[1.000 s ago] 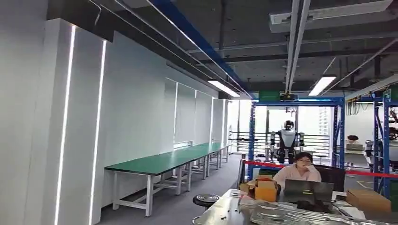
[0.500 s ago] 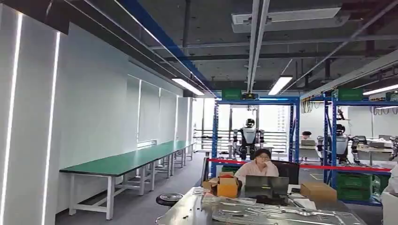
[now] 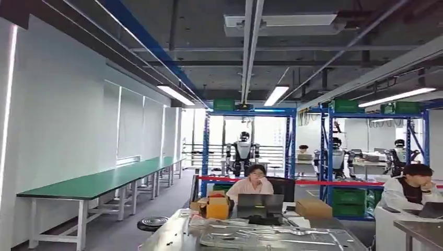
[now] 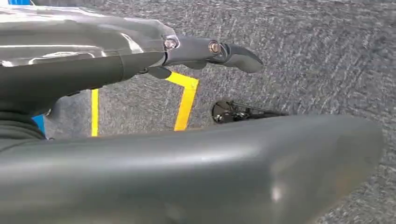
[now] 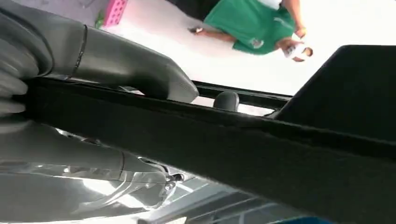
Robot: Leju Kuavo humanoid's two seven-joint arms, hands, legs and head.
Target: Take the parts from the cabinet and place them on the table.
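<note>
In the right wrist view my right hand (image 5: 109, 67) grips a long black part (image 5: 233, 144); the grey thumb lies over its edge and the part runs across the whole picture. My left hand (image 4: 140, 60) hangs over grey carpet floor with its dark fingers (image 4: 233, 52) stretched out and nothing in them. In the head view a metal table (image 3: 172, 235) stands low in front, with flat silver parts (image 3: 261, 239) lying on it.
A person (image 3: 251, 183) sits at a laptop (image 3: 260, 204) behind the metal table, beside an orange box (image 3: 218, 207). Another person (image 3: 410, 191) sits at the right. A long green workbench (image 3: 89, 185) lines the left wall, with a black stool (image 3: 152, 224) near it. Blue racks (image 3: 290, 151) stand behind.
The camera has turned to the right: the workbench, the racks and the seated person have slid left in the picture, and a second seated person has come into view at the right.
</note>
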